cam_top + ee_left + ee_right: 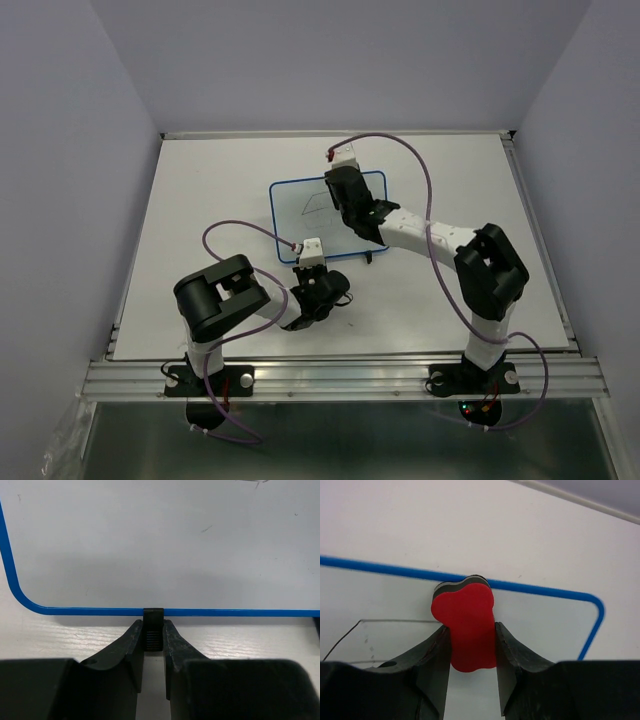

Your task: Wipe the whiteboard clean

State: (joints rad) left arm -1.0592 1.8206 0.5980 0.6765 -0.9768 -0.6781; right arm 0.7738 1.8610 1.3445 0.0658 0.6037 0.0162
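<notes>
Your right fingers [432, 660] clench the red eraser [467, 630], held in the air well above the whiteboard [300, 215]. Your left fingers [130, 645] pinch the black foot [153, 625] on the board's lower edge. The whiteboard lies mid-frame on the desk [200, 200], with marker lines on it.

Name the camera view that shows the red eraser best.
Right wrist view: the red eraser fills the centre, pinched in the right gripper above the whiteboard. The top external view hides it beneath that gripper. The left wrist view shows only the whiteboard's near edge, no eraser.
</notes>
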